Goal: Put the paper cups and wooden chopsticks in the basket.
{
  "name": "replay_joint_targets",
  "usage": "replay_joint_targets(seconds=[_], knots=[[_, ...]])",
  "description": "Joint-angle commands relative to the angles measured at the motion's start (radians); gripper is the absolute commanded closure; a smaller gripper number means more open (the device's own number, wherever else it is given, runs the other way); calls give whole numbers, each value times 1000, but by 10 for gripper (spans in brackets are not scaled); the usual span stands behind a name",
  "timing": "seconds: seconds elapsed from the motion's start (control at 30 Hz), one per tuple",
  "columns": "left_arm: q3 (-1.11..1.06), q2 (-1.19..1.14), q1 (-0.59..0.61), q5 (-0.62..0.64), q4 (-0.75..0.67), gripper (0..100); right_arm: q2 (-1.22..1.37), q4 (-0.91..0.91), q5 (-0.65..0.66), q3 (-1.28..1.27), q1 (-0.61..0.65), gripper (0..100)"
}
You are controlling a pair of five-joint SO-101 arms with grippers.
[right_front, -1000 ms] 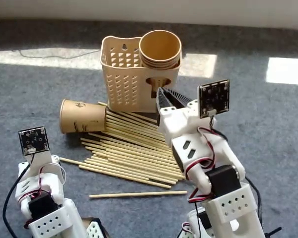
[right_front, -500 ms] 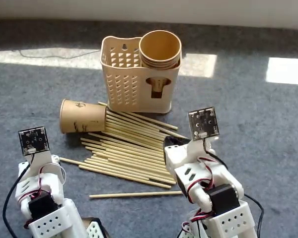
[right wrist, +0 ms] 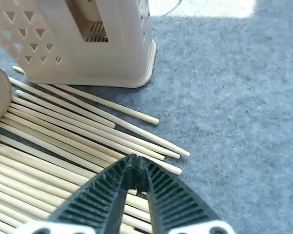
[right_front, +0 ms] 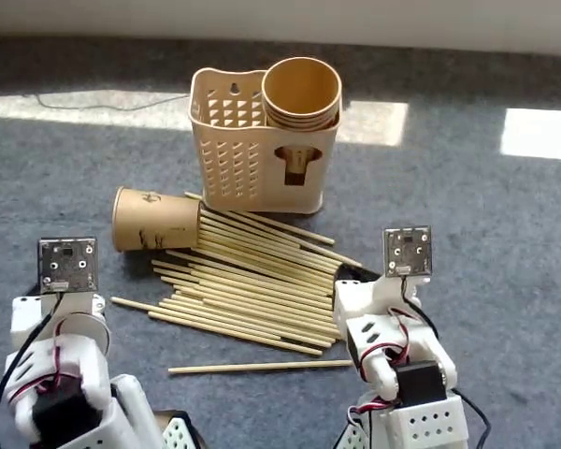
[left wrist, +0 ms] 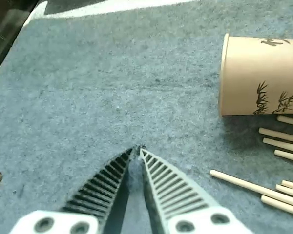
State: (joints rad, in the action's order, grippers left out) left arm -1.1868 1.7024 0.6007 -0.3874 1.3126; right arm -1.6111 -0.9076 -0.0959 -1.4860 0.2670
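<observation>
I've got my left gripper (left wrist: 139, 150) clenched empty near the tipped paper cup (right_front: 157, 220) and my right gripper (right wrist: 135, 162) clenched empty over the chopsticks (right_front: 252, 281) fanned before the basket (right_front: 226, 159), likely staging pickups.

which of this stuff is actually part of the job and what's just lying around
Job: basket, stacked paper cups in it, paper cup on its side, chopstick pile, stray chopstick.
Lying about: thin cable on the carpet.
</observation>
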Motion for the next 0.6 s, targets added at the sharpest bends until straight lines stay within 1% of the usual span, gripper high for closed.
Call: replay_joint_targets(seconds=[0.0,0.1,0.27,0.37,0.43,0.47,0.57], knots=[[185,-214,-19,-29,15,976,-45,41,12,-5,-12,992],[292,-429,-21,-46,15,976,-76,39,12,-10,-12,992],[420,-730,-21,-164,9,969,-96,39,12,-30,-13,992],[460,-872,-21,-198,6,885,-96,39,12,-38,-13,992],[486,-955,-42,-219,6,825,-96,39,12,-38,-13,992],[498,-993,-58,-242,6,810,-96,39,12,-38,-13,992],[535,-1118,-108,-292,-9,808,-96,39,12,-39,-13,992]])
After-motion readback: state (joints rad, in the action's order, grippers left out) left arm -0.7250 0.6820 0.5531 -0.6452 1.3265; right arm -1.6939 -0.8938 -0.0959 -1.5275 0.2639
